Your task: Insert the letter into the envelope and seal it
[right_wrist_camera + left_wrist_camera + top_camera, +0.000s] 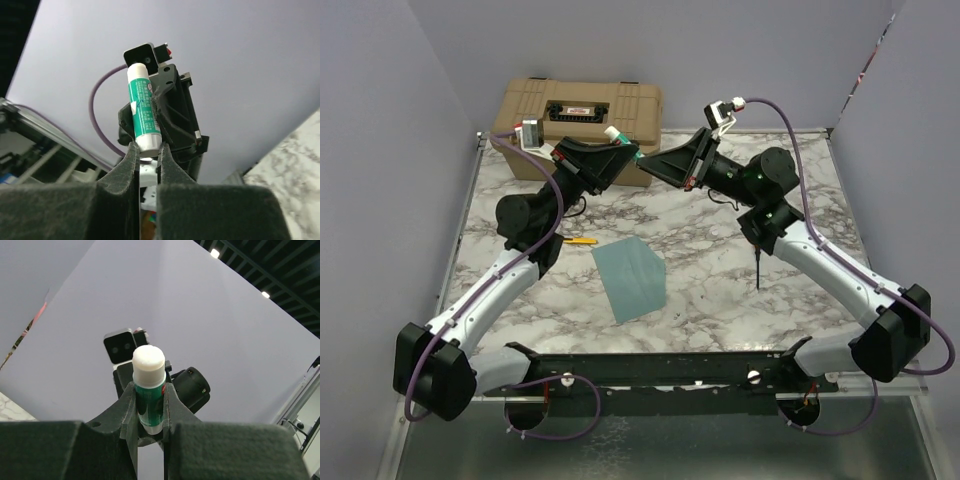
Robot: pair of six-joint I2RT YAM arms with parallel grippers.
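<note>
The teal envelope (632,277) lies flat on the marble table (720,290), below and between the two raised arms. The letter is out of view. Both grippers meet in the air above the table's far side. My left gripper (623,150) (150,400) is shut on the body of a green glue stick (149,390) with white ends. My right gripper (643,160) (148,150) faces it, its fingertips close to the near end of that glue stick (142,112).
A tan hard case (582,110) stands at the back left, just behind the grippers. A small yellow object (582,240) lies left of the envelope. A thin black pen-like stick (758,270) lies to its right. Grey walls close in the sides.
</note>
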